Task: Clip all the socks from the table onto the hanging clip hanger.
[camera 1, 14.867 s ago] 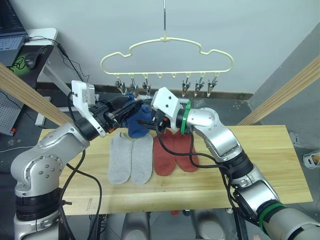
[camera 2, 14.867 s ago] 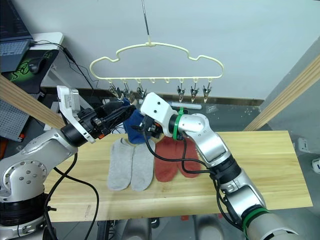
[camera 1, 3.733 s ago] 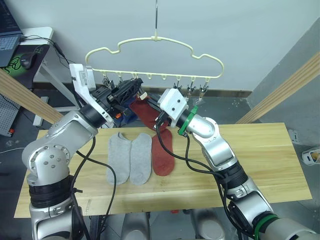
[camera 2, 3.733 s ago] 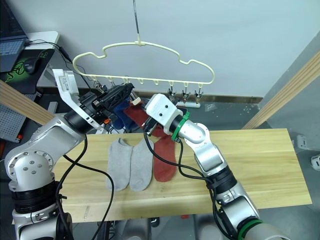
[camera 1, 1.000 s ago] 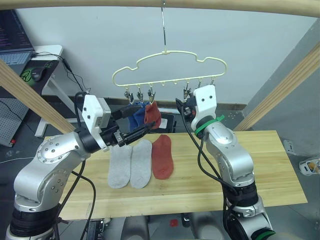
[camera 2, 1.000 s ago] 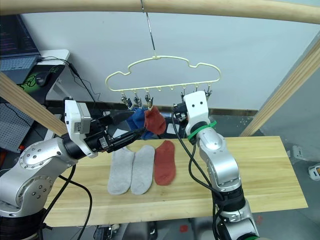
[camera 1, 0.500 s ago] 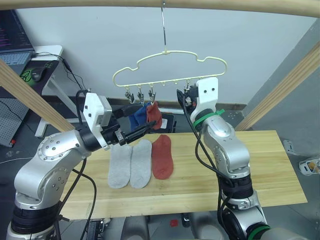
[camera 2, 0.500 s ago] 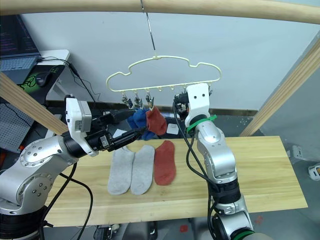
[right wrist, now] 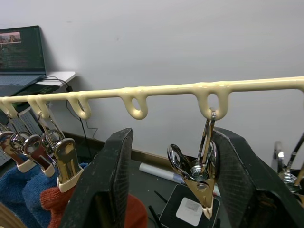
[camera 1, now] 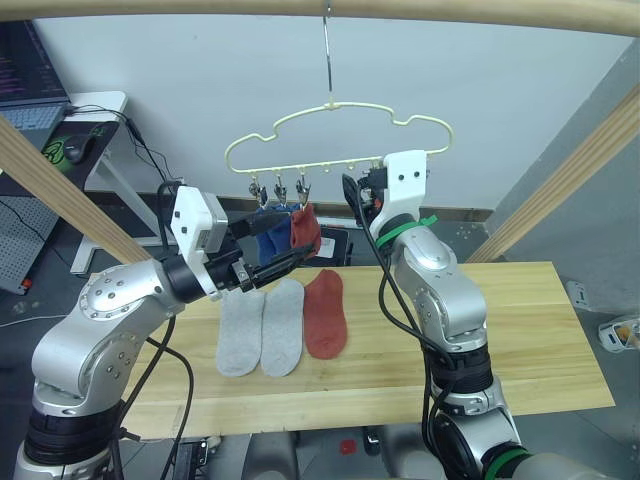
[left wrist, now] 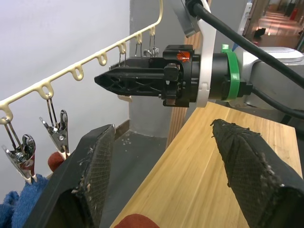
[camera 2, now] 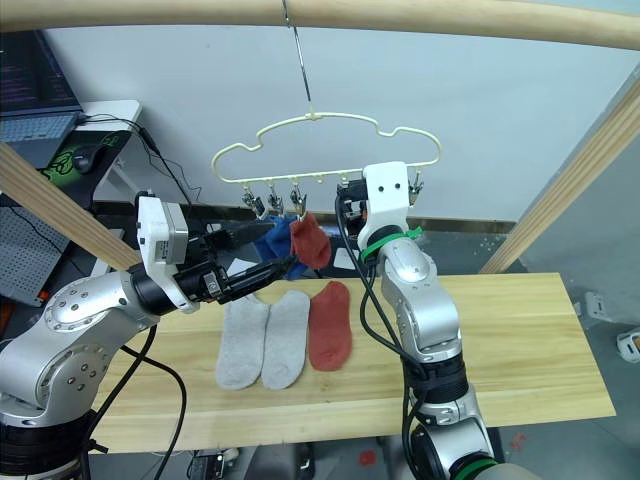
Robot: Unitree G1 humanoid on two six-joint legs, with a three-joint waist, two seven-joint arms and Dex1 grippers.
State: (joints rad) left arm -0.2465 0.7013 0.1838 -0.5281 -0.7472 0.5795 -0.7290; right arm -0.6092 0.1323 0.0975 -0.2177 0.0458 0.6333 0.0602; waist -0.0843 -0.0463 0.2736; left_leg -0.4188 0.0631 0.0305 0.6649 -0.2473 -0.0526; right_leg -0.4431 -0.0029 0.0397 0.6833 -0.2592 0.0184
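Now — left claw (left wrist: pixel 161 161) spread, empty | right claw (right wrist: pixel 166 175) spread around a metal clip (right wrist: pixel 199 168) | red sock (camera 1: pixel 305 228) clipped

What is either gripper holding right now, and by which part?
Nothing. The left gripper is open and empty; the right gripper is open around a hanging metal clip, not yet closed on it.

1 rust red sock (camera 1: pixel 305 228) is now clipped on the clip hanger (camera 1: pixel 340 135) beside the 2 blue socks (camera 1: pixel 270 238). The right gripper (left wrist: pixel 102 80) is raised, open, around a metal clip (right wrist: pixel 197 166). The left gripper (camera 1: pixel 290 258) is withdrawn, open.
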